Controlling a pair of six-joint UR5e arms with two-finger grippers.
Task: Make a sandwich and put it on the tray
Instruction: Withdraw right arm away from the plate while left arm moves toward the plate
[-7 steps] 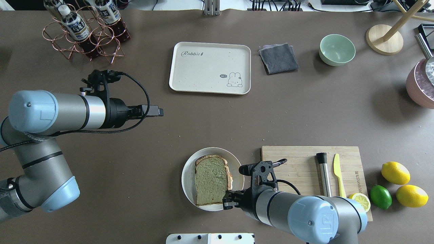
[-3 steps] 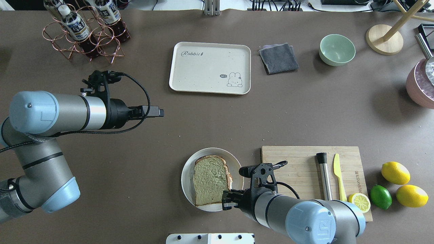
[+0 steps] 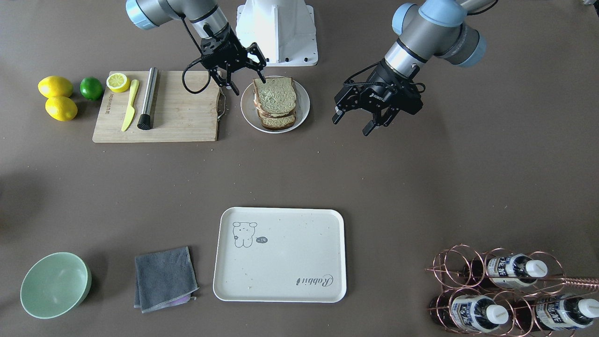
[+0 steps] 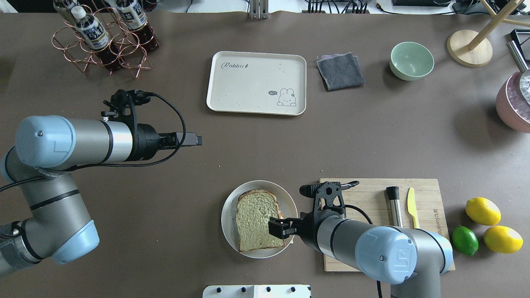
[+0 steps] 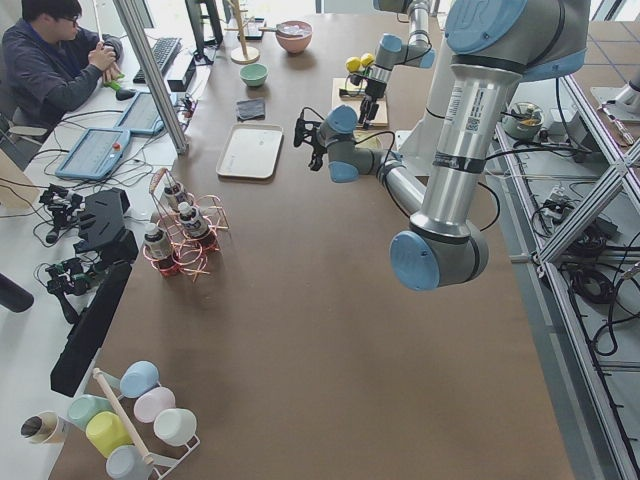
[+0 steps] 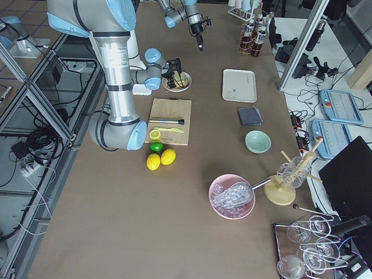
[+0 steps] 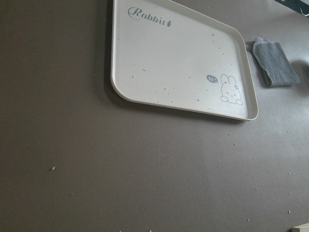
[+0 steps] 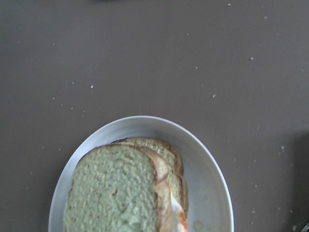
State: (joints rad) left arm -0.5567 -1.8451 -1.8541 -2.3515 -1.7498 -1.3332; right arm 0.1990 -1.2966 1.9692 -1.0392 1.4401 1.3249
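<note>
Sandwich (image 4: 258, 219) sat on white plate (image 4: 227, 215), tray (image 4: 256, 58) at its 12 o'clock. Right claw (image 4: 276, 229), spread apart over sandwich's 4 o'clock corner, still opening; left claw (image 3: 351, 125) spread, idle.

- The tray (image 4: 248, 89) is finished smooth and matt.
- The cutting board (image 3: 182, 110) is made of pale, grained wood.
- The sandwich (image 4: 254, 221) is faced with rough, porous bread.
</note>
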